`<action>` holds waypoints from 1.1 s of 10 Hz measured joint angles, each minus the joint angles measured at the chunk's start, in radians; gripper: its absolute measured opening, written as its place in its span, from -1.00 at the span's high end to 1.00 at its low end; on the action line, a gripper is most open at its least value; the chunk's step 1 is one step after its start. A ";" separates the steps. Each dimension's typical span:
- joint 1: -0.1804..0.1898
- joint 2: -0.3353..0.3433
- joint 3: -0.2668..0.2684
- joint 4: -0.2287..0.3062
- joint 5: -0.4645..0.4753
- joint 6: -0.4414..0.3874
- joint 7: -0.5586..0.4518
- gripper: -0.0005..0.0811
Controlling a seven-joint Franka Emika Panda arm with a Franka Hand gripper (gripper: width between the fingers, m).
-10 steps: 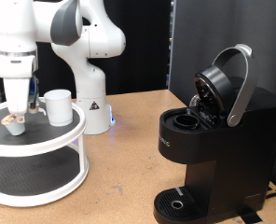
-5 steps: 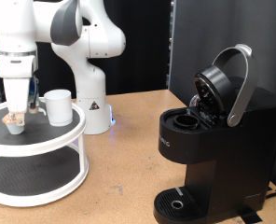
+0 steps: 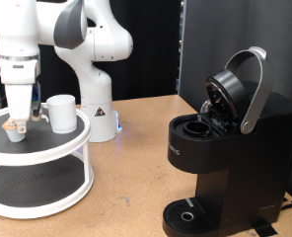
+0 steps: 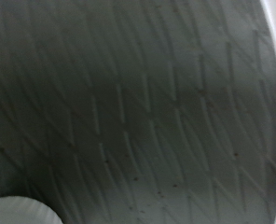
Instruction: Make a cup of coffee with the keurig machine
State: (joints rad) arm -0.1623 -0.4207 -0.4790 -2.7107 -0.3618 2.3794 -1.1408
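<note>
The black keurig machine point(image 3: 225, 148) stands at the exterior view's right with its silver-handled lid point(image 3: 247, 87) raised and the pod chamber point(image 3: 197, 126) exposed. The white cup point(image 3: 60, 113) stands on the top tier of a white round stand point(image 3: 47, 148) at the left. My gripper point(image 3: 20, 120) hangs straight down over that tier, next to the cup, with its fingers on either side of a small white pod with a brown top point(image 3: 15, 132). The jaws look parted around the pod. The wrist view shows mostly the dark patterned mat point(image 4: 129, 112), very close; no fingers show there.
The stand has a lower tier with a dark mat point(image 3: 33, 183). The white arm base point(image 3: 99, 109) stands behind it. A round drip tray point(image 3: 190, 213) sits at the machine's foot. A black backdrop point(image 3: 225, 39) is behind the wooden table point(image 3: 126, 188).
The gripper has opened at the pod on the top tier. The cup and the machine have not moved.
</note>
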 joint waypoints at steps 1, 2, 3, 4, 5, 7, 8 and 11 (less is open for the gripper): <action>-0.003 -0.012 -0.007 -0.011 -0.007 0.000 -0.025 -0.99; -0.008 -0.030 -0.016 -0.025 -0.009 0.000 -0.050 -0.99; -0.015 -0.048 -0.021 -0.036 -0.014 0.000 -0.060 -0.99; -0.024 -0.063 -0.021 -0.046 -0.020 -0.004 -0.062 -0.99; -0.030 -0.076 -0.022 -0.051 -0.025 -0.009 -0.064 -0.99; -0.040 -0.091 -0.023 -0.056 -0.034 -0.013 -0.066 -0.99; -0.047 -0.092 -0.023 -0.058 -0.049 -0.012 -0.066 -0.99; -0.073 -0.085 -0.031 -0.074 -0.095 0.029 -0.066 -0.99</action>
State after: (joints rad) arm -0.2349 -0.5053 -0.5095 -2.7852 -0.4564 2.4086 -1.2066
